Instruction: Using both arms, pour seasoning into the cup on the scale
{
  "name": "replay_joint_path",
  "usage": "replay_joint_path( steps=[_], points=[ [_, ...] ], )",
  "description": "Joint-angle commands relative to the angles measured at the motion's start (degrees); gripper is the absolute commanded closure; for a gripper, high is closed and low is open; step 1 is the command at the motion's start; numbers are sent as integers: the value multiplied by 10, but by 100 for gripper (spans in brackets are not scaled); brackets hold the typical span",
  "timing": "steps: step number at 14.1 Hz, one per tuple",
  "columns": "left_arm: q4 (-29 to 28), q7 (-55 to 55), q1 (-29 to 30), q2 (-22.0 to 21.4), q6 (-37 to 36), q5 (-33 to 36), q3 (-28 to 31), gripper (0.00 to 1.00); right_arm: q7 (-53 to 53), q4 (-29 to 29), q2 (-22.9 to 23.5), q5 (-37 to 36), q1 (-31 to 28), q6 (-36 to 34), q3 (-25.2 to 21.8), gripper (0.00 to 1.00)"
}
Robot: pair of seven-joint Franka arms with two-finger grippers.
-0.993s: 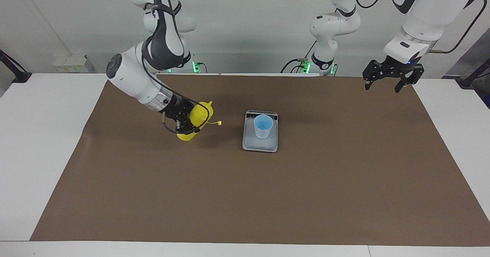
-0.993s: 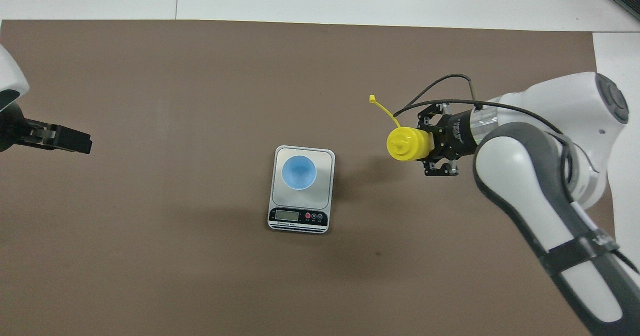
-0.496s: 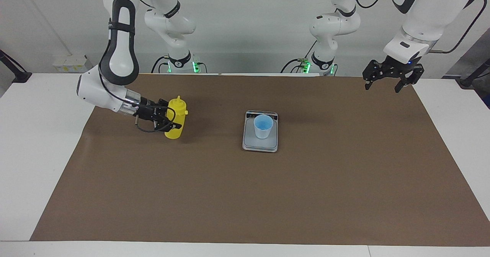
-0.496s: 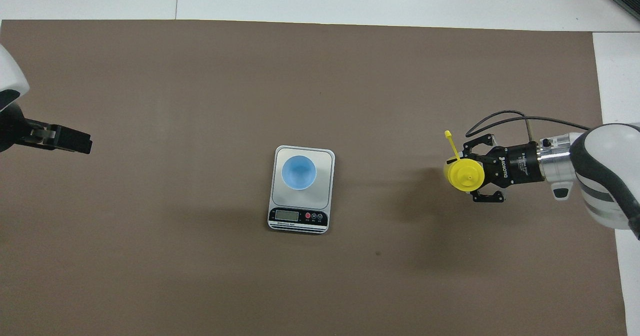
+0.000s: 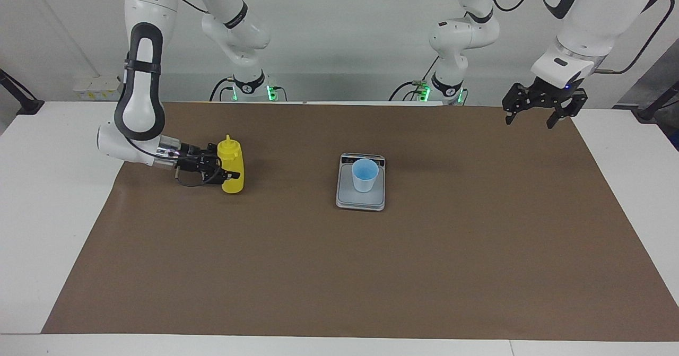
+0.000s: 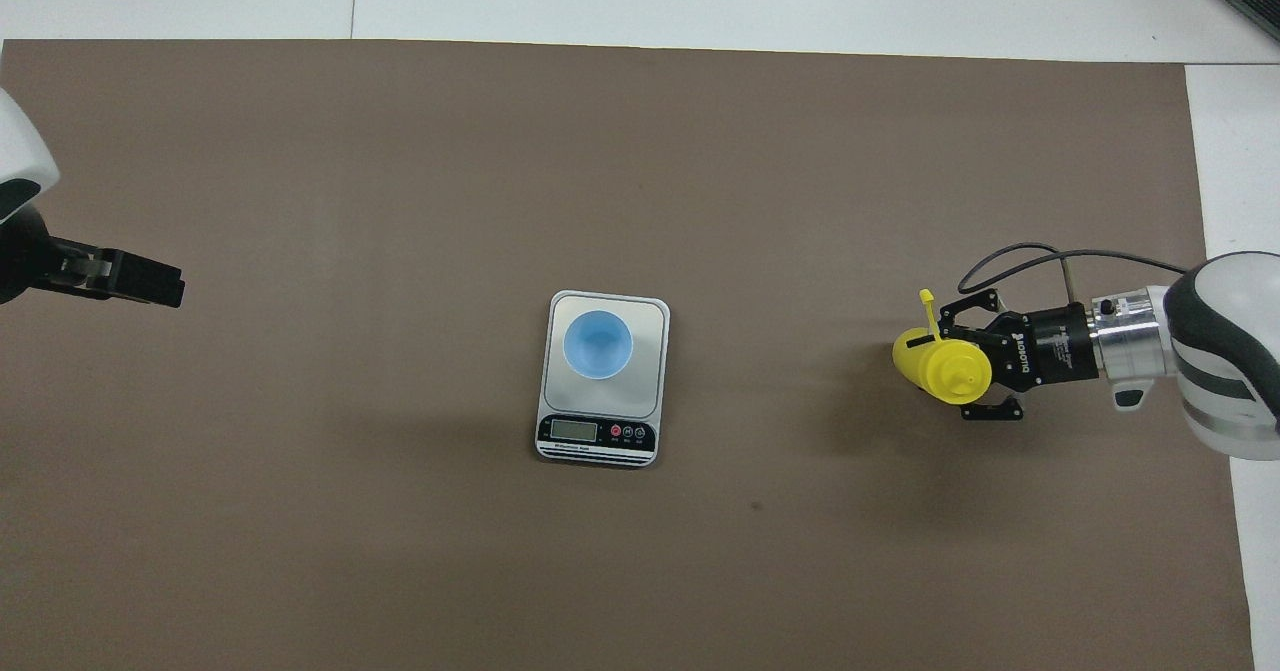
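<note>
Right claw (image 5: 225, 173) has carried the seasoning (image 5: 232, 166) away from the scale (image 5: 360, 199), toward the right arm's end of the counter (image 5: 53, 197), standing it upright; it still grips it; pouring looks finished; the cup (image 5: 365, 175) on the scale shows only a blue bottom; left claw (image 5: 542, 109) waits, spread wide, over the counter's edge
</note>
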Motion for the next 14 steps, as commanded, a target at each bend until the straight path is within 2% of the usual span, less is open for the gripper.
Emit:
replay_joint_path(
  steps=[1, 6, 10, 14],
  points=[
    [-3, 3, -1, -2, -3, 7, -1, 0, 6, 15, -28, -66, -2, 15, 5, 0],
    [-3, 3, -1, -2, -3, 7, -1, 0, -14, 33, -89, -169, -4, 54, 5, 0],
    [-3, 4, -1, -2, -3, 7, -1, 0, -77, 33, -136, -256, 2, 57, 5, 0],
    [-3, 4, 0, -2, -3, 7, -1, 0, -99, 49, -180, -357, 43, 57, 12, 0]
  ],
)
